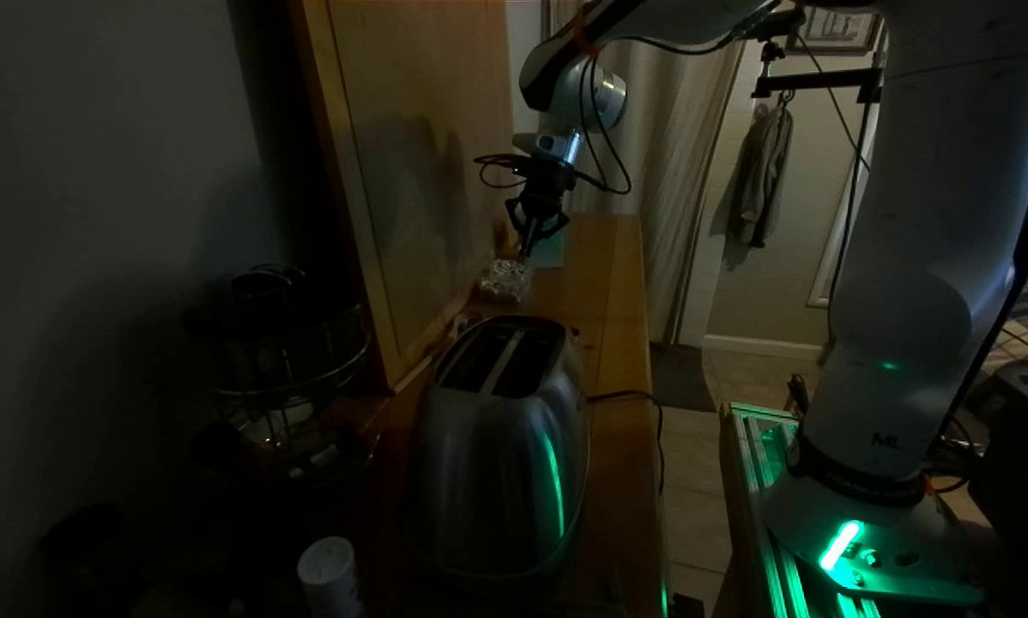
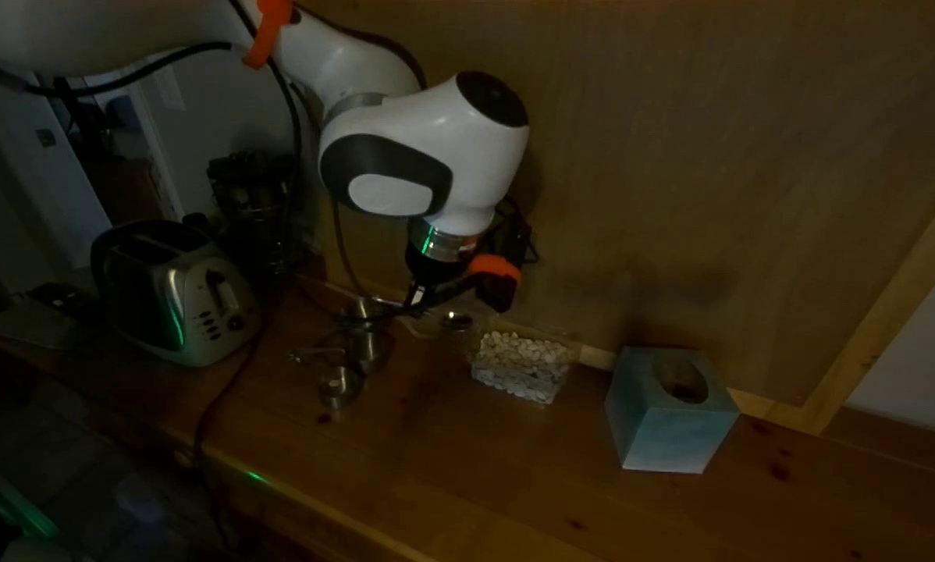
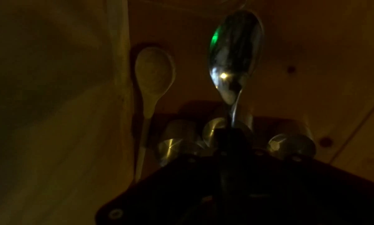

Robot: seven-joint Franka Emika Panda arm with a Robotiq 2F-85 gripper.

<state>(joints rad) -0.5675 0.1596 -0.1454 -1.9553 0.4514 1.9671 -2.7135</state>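
wooden panel behind, worktop below; the claw hangs over it near a clear tub of pale pieces, pinching a metal spoon whose bowl juts ahead toward the tub, long axis roughly along the panel.

I get every view dim, the wrist view darkest and soft, glints flecking the shiny oval-bowled metal spoon. In an exterior view a green light strip glows near right; glare streaks the rounded silver metal toaster.
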